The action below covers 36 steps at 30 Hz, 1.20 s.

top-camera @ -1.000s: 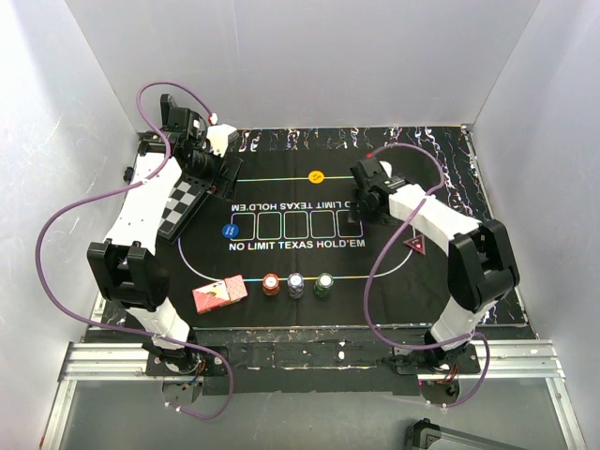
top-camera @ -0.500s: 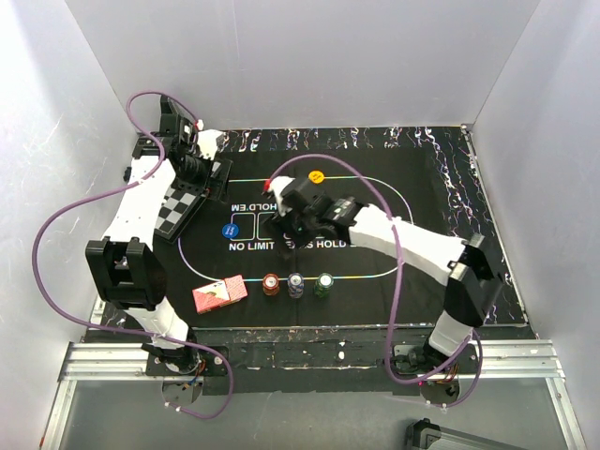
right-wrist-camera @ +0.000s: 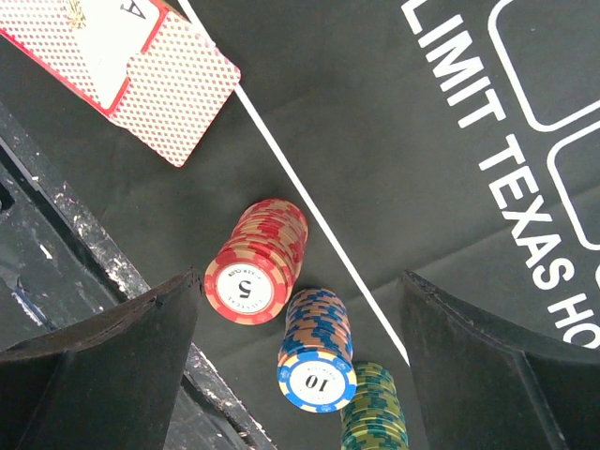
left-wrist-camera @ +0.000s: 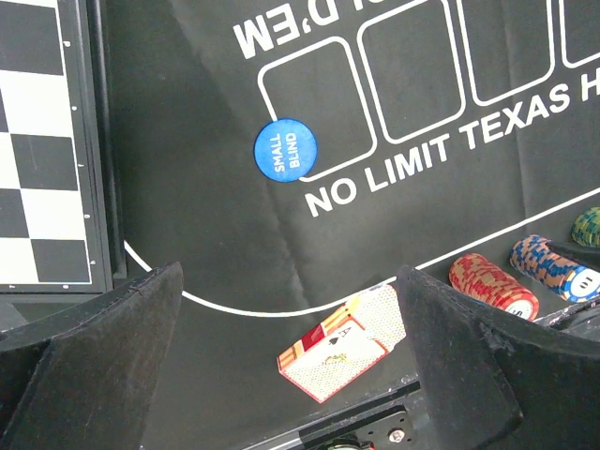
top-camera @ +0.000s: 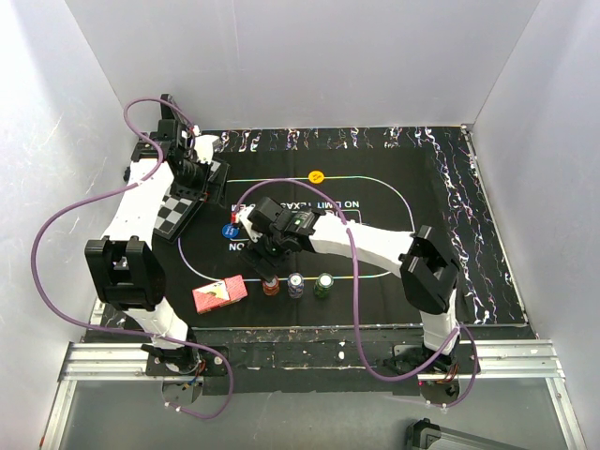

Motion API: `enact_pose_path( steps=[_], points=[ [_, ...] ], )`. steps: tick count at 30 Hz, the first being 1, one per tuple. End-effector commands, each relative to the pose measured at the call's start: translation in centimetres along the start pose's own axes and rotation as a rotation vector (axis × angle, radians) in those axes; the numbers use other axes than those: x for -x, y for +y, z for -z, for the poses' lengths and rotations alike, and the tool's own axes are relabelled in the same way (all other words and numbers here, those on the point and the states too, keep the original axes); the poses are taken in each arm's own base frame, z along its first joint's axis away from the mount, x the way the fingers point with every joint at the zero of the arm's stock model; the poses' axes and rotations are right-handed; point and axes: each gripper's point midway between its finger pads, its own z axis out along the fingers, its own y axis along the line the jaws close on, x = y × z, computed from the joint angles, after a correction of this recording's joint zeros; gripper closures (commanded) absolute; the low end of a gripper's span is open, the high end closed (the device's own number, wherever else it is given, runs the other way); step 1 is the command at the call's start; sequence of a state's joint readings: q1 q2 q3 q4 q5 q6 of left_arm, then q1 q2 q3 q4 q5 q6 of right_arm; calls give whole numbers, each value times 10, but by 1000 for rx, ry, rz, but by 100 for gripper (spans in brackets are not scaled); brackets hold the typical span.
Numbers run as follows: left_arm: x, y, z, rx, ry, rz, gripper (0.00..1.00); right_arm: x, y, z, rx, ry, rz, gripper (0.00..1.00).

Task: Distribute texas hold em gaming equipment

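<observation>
Red chip stack point(right-wrist-camera: 255, 272), blue-white chip stack point(right-wrist-camera: 317, 361) and green chip stack point(right-wrist-camera: 375, 412): in a row at the near edge of the mat point(top-camera: 412, 202), cards point(right-wrist-camera: 178, 84) just left of them. Right gripper point(right-wrist-camera: 300, 277): fingers spread wide above the red and blue-white stacks, grasping nothing. Left gripper point(left-wrist-camera: 289, 272): also spread, empty, beside the chessboard point(left-wrist-camera: 42, 141).

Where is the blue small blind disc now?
In the left wrist view, the blue disc lies on the black mat, over the corner of a card outline, right of the chessboard.

We lose the green chip stack point(right-wrist-camera: 375, 412) at the right wrist view's bottom edge and the cards point(right-wrist-camera: 178, 94) at its top (near-left corner of the mat point(right-wrist-camera: 394, 141)); overhead, the right arm point(top-camera: 356, 246) overlaps the blue disc point(top-camera: 228, 231).
</observation>
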<state>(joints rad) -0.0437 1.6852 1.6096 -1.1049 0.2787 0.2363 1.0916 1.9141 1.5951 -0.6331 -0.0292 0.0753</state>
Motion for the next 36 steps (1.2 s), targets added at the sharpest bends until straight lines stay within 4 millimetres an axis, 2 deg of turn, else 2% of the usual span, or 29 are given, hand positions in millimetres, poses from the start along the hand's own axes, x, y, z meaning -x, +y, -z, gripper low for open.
enact_pose_path(
  steps=[1, 15, 20, 23, 30, 31, 32, 34, 36],
  points=[
    [11, -1, 22, 5, -79, -5, 2, 9, 15, 1, 49, -12, 52, 8],
    [15, 7, 28, 16, -96, 10, 2, -19, 13, -29, 4, 62, 92, 6],
    [13, 6, 27, 8, -90, 11, 2, -24, 12, -37, 2, 59, 83, 14],
    [13, 6, 27, 9, -93, 11, 2, -22, 13, -38, 4, 50, 68, 23],
    [10, 7, 28, 18, -91, 2, 2, -15, 16, -35, 19, 24, 64, 53],
    [10, 7, 29, 18, -92, 2, 2, -14, 18, -35, 23, 18, 66, 58],
    [8, 18, 31, 37, -99, 24, 2, -13, 17, -34, 23, 15, 65, 65],
    [6, 19, 31, 40, -94, 25, 2, -10, 18, -31, 28, 5, 66, 79],
    [6, 20, 30, 40, -93, 25, 2, -6, 21, -27, 38, -10, 67, 88]
  ],
)
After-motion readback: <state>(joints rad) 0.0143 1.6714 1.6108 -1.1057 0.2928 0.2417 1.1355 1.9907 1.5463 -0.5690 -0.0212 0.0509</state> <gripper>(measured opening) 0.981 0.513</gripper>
